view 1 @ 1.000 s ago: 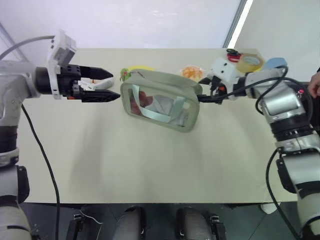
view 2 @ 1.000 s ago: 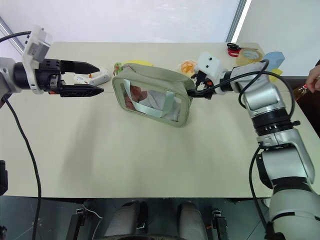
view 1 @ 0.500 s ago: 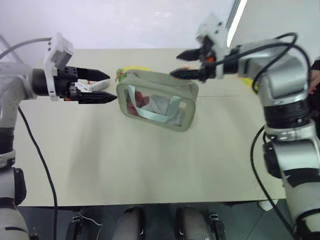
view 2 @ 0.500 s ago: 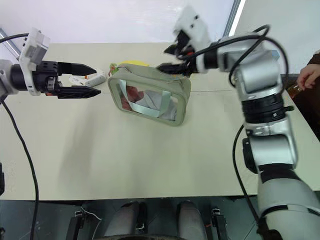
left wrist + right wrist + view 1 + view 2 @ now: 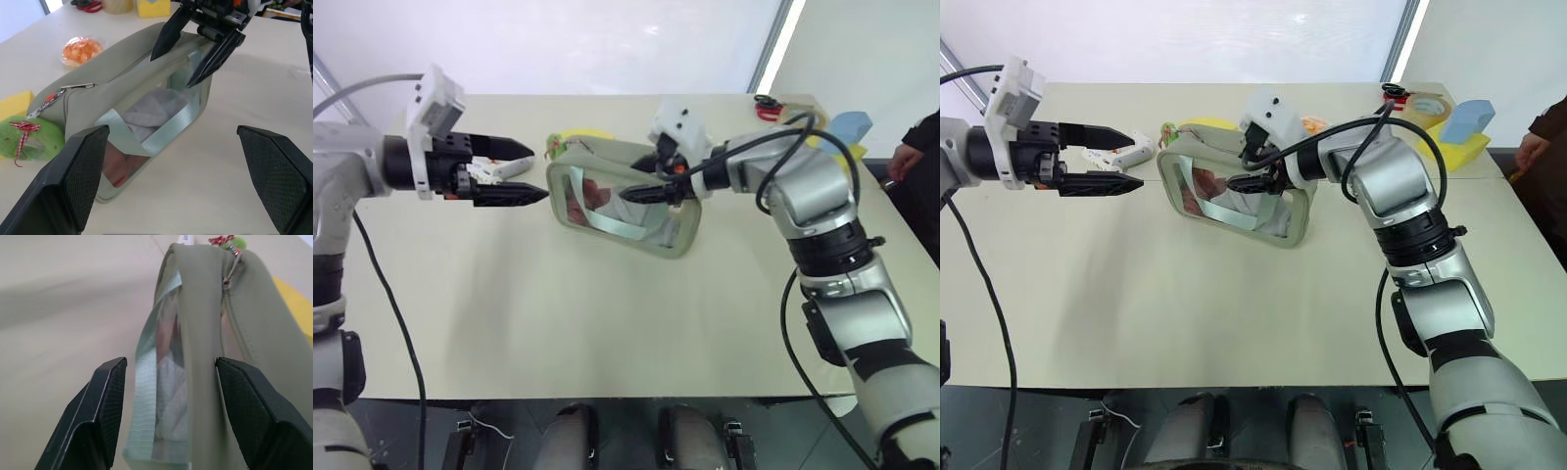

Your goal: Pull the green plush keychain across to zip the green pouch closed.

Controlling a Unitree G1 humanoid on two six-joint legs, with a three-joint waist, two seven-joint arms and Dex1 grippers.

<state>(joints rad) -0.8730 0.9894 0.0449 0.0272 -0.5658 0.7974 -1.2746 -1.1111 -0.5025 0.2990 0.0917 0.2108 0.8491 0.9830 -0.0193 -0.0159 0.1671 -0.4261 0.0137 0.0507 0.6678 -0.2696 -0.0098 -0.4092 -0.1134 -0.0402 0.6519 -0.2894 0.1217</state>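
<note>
- On the desk (image 5: 607,323), the green pouch (image 5: 680,230) stands on its long edge near the middle, clear window and mint strap (image 5: 651,217) facing the robot.
- The green plush keychain (image 5: 30,138) lies at the pouch's left end, hanging off the zip pull by a short chain, with a yellow sponge wedge (image 5: 14,104) just behind it.
- The right pincer (image 5: 1255,168) has swung in from the pouch's right end, rising over the top a moment ago and now coming down at the pouch's upper middle. Its fingers are spread, one on the window side and one on the zip side, straddling the top edge without pinching it.
- The left pincer (image 5: 527,172) has stayed where it was, level and just beside the pouch's left end, fingers spread wide and holding nothing.
- Judged from this, the right arm is shifting from the far end to brace the pouch body, which would leave the left free to take the keychain.
- The zip's state cannot be told for sure; with the pull at the left end, the task looks not yet begun.
- An orange wrapped snack (image 5: 80,50) sits behind the pouch, well clear of both arms.
</note>
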